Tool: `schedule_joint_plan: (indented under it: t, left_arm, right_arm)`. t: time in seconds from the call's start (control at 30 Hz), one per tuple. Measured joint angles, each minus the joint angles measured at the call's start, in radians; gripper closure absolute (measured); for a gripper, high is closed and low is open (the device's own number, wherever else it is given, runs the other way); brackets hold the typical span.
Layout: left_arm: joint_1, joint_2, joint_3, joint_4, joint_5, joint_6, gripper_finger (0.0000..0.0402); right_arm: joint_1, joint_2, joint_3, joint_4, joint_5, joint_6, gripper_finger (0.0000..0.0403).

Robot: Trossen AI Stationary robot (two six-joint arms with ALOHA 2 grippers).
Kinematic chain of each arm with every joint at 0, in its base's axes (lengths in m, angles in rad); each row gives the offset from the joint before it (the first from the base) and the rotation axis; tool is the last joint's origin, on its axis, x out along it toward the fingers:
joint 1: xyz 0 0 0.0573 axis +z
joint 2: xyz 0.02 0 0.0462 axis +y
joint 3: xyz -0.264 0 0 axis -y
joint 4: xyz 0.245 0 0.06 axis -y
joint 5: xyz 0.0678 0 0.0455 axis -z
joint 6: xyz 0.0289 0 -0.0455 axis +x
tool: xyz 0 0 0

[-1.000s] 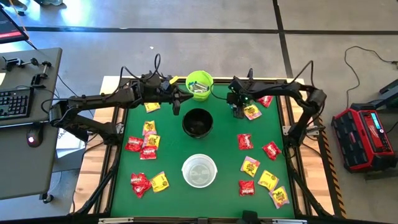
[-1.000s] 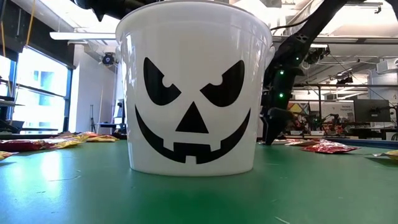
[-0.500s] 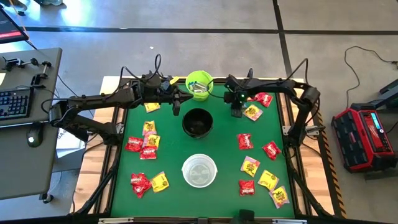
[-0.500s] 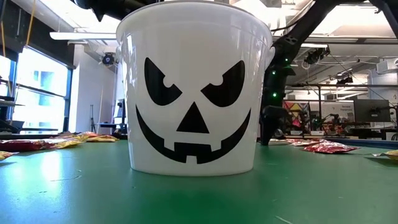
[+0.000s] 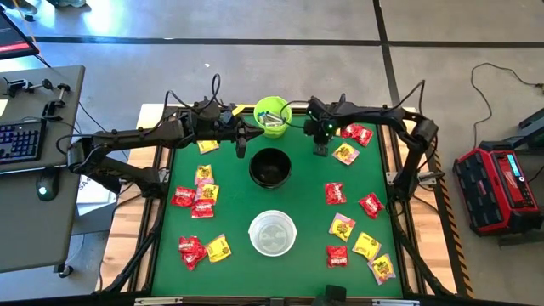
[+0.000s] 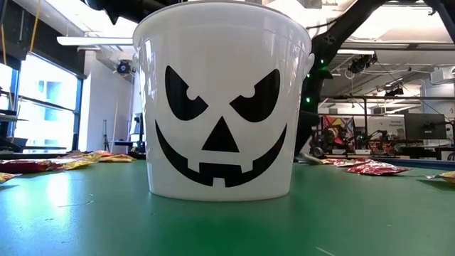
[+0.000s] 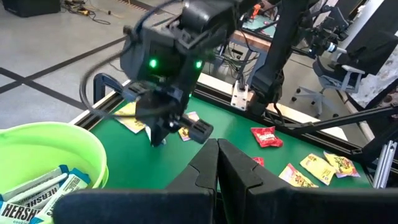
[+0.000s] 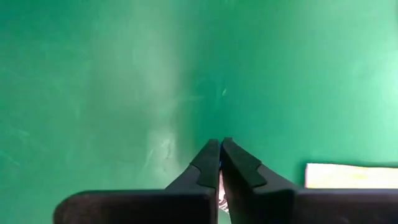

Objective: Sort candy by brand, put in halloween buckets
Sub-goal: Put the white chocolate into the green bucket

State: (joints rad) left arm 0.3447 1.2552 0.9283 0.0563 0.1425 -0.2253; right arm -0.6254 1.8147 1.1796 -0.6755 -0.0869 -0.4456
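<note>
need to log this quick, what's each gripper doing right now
Left gripper: shut, empty, beside the lime green bucket.
Right gripper: shut, low over the green mat; whether it holds anything cannot be told.

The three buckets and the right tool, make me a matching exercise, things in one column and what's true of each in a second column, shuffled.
Things:
1. lime green bucket
2. black bucket
3. white bucket
4. right tool

States:
A. bears a black jack-o'-lantern face in the low view
B. shut, tip down over the green mat beside a yellow candy packet
C. holds pale wrapped bars
D. stands in the middle of the row of three

Pairs: 1-C, 2-D, 3-A, 4-B
</note>
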Motion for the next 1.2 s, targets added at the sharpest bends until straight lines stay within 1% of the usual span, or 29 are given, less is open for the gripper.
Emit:
schedule_joint_plan:
  t: [0.33,0.53,0.6,0.73,0.83,0.93,1.07,1.2]
  left_arm:
    - [0.001,0.000,0.000,-0.009,0.000,0.000,0.0402]
    - [0.007,-0.011,0.000,-0.056,-0.014,-0.006,0.0401]
    - [0.010,-0.028,0.000,-0.074,-0.029,-0.007,0.0401]
    - [0.016,-0.078,0.000,-0.106,-0.073,0.010,0.0401]
    - [0.024,-0.114,0.000,-0.118,-0.082,0.026,0.0401]
    - [0.035,-0.140,0.000,-0.129,-0.082,0.027,0.0402]
    - [0.046,-0.163,0.000,-0.156,-0.085,0.029,0.0401]
    - [0.049,-0.183,0.000,-0.188,-0.085,0.029,0.0401]
  right_arm:
    - [0.000,-0.103,0.110,-0.065,-0.040,0.118,0.0403]
    - [0.016,-0.122,0.215,-0.061,-0.061,0.220,0.0403]
    - [0.035,-0.122,0.246,-0.031,-0.079,0.254,0.0403]
    - [0.076,-0.118,0.289,0.112,-0.088,0.343,0.0403]
    - [0.094,-0.087,0.327,0.227,-0.090,0.403,0.0403]
    - [0.103,-0.025,0.377,0.292,-0.089,0.439,0.0403]
    - [0.104,0.081,0.466,0.298,-0.086,0.449,0.0403]
    - [0.104,0.175,0.542,0.270,-0.052,0.465,0.0403]
